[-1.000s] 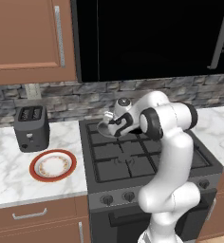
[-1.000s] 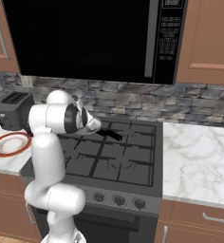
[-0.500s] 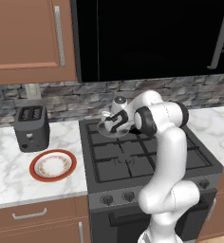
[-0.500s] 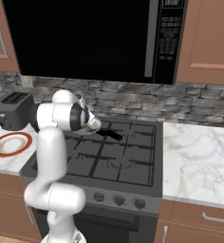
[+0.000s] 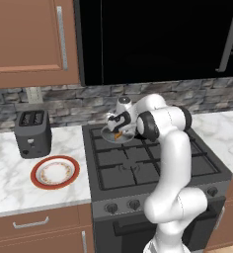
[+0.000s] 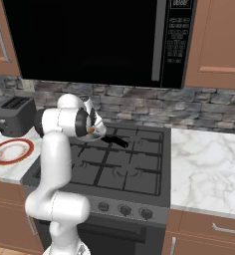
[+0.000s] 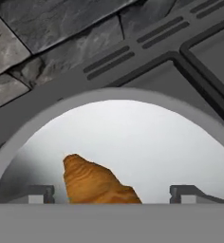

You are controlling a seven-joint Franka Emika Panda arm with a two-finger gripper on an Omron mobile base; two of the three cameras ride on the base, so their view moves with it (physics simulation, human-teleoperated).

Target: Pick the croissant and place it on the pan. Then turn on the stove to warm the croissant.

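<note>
From the left, I see the red-rimmed white plate (image 5: 55, 172) bare. My two-finger gripper (image 5: 119, 124) hovers over the shiny silver pan (image 7: 133, 137), fingers (image 7: 37, 193) spread wide around the golden crescent croissant (image 7: 96, 182), apparently lying in the pan, tapered end toward the backsplash. I judge placing nearly done; next, lift clear, then reach for the dark stove's (image 6: 123, 164) knobs.
</note>
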